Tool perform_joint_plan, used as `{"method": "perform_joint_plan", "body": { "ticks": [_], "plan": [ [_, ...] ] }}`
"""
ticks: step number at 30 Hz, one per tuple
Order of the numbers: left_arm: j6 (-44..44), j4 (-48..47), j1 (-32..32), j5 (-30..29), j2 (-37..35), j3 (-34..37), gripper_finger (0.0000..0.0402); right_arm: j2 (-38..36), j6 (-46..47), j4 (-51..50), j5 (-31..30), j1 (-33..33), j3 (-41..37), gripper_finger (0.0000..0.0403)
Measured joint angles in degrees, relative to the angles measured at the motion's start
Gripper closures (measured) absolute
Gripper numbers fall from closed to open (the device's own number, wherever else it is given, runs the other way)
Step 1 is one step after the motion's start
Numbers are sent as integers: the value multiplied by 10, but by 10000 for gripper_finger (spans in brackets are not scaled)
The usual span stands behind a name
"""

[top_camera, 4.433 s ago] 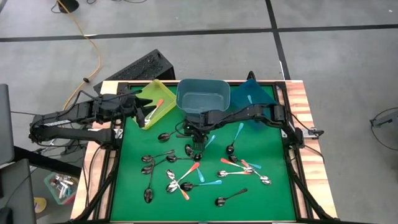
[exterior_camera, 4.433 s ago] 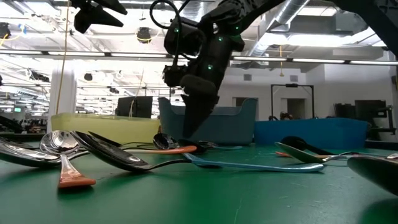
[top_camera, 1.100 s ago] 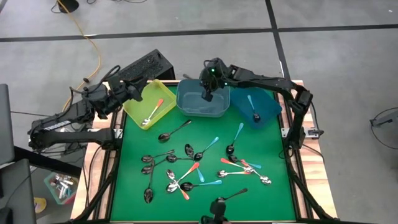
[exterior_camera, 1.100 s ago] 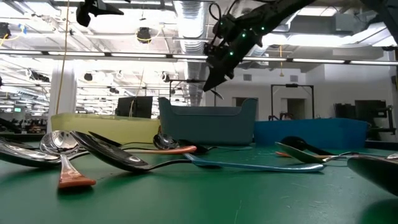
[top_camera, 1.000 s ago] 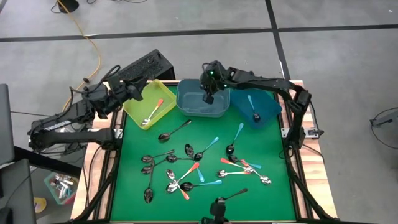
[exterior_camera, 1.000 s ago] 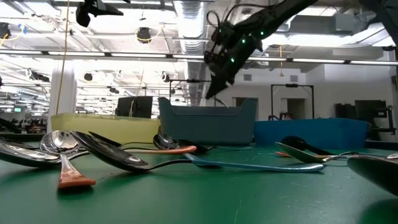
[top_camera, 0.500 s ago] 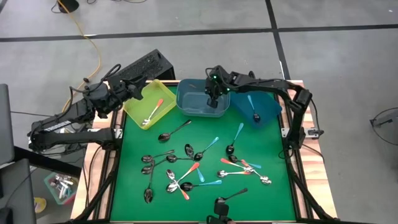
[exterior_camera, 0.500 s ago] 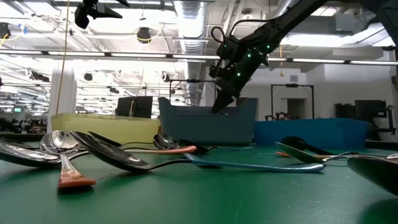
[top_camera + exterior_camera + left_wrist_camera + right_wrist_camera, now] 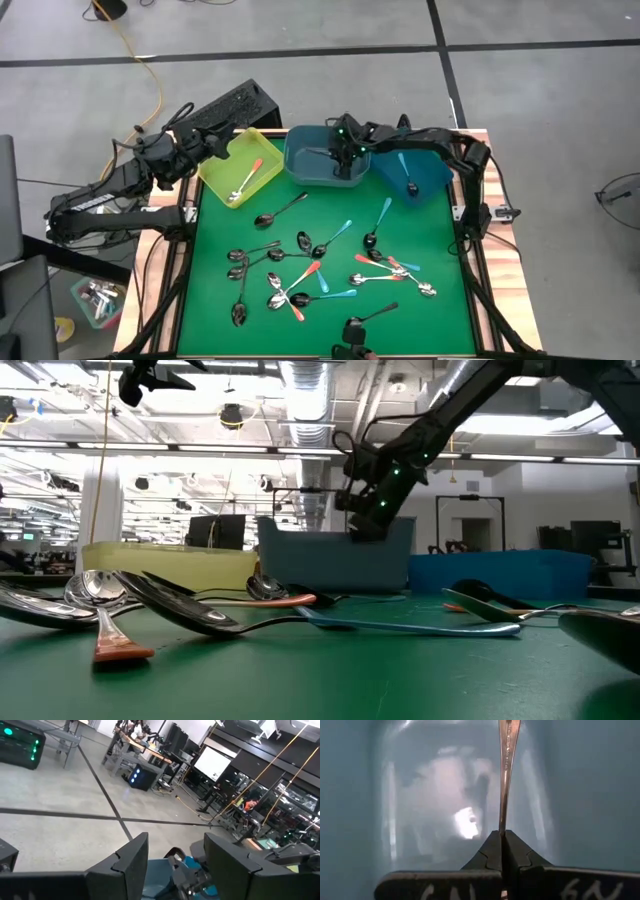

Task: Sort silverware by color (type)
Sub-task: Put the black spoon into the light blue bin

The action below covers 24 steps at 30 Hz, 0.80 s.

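The right gripper (image 9: 345,155) reaches down into the grey-blue bin (image 9: 300,150) at the table's far edge, fingers pinched on a plain metal spoon (image 9: 506,765); the left gripper (image 9: 205,148), fingers apart, hangs beside the yellow bin (image 9: 262,180)

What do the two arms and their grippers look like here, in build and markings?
Both arms are dark, slim and jointed, with black cables running along them. The right gripper has green lights glowing near its wrist, and its dark fingers taper to points above a black bar with pale lettering. The left gripper has broad, blocky, angular dark fingers.
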State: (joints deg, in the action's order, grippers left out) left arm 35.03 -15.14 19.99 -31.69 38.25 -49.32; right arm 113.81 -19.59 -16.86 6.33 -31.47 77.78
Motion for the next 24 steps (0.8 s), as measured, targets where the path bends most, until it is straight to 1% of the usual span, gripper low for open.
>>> {"method": "perform_joint_plan", "body": {
  "ticks": [8, 17, 24],
  "plan": [
    [0, 0, 0, -5, 0, 0, 226, -1, 0, 5, -5, -3, 3, 390],
    [-2, -8, 0, -5, 0, 0, 226, 0, 11, 7, -9, -8, 3, 341],
    [-3, -11, 0, -5, 0, 0, 226, 0, 12, 5, -9, -10, 4, 325]
  ]
}}
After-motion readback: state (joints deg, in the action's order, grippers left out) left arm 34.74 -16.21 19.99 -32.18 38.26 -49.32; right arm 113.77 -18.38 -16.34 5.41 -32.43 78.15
